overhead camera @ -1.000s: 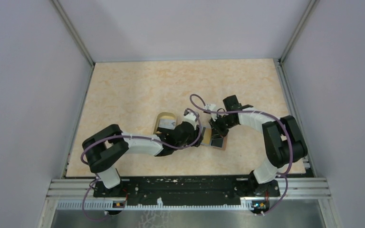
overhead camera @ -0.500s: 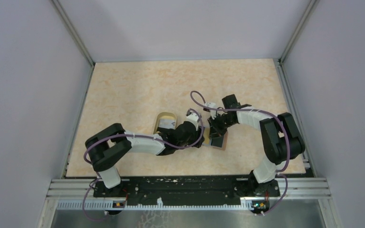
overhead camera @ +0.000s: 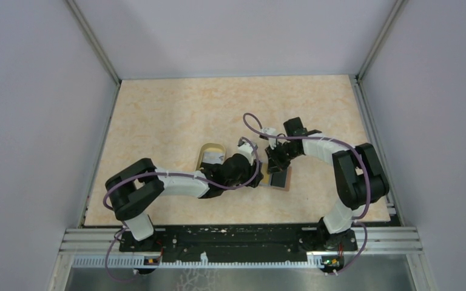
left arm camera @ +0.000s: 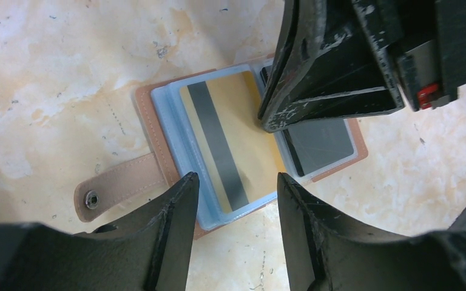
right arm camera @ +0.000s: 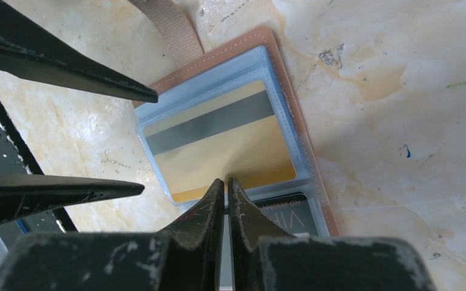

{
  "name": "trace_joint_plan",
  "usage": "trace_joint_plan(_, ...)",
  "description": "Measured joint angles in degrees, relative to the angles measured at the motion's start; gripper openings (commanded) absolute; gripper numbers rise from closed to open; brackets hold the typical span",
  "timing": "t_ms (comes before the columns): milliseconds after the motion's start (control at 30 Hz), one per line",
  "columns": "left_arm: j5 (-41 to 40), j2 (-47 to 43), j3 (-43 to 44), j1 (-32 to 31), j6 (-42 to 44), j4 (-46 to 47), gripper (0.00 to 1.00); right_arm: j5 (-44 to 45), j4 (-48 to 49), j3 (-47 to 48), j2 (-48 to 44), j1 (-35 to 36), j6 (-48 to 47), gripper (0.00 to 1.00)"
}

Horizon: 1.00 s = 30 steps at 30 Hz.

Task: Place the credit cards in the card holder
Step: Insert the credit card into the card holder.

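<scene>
Card holder (left arm camera: 147,124) open on bench (left arm camera: 48,73), gold credit card (left arm camera: 230,139) sleeved inside. Left end effector (left arm camera: 235,182) spread above; right end effector (right arm camera: 226,182) pressed together at card's edge.

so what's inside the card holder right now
In the open card holder, a gold card with a dark stripe sits in one clear sleeve. A dark card fills the next sleeve, partly covered by the shut right gripper. Anything beneath them is hidden.

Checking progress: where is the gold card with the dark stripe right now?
Left wrist view: the gold card sits in a clear sleeve of the open card holder, mid-table, the shut right pincer at its edge.
</scene>
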Motion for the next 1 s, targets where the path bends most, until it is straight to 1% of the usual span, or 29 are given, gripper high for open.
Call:
trace_joint_plan(467, 0.4, -0.2, 0.0, 0.0, -0.1, 0.2, 0.57, -0.2, 0.2, 0.1, 2.6, 0.0, 1.8, 0.05)
trace_joint_plan(867, 0.4, -0.1, 0.5, 0.0, 0.0, -1.0, 0.53, 0.0, -0.2, 0.8, 3.5, 0.0, 2.7, 0.05)
trace_joint_plan(1000, 0.6, 0.6, 1.6, 0.0, 0.0, -1.3, 0.54, -0.1, -0.3, 0.9, 3.5, 0.0, 2.7, 0.05)
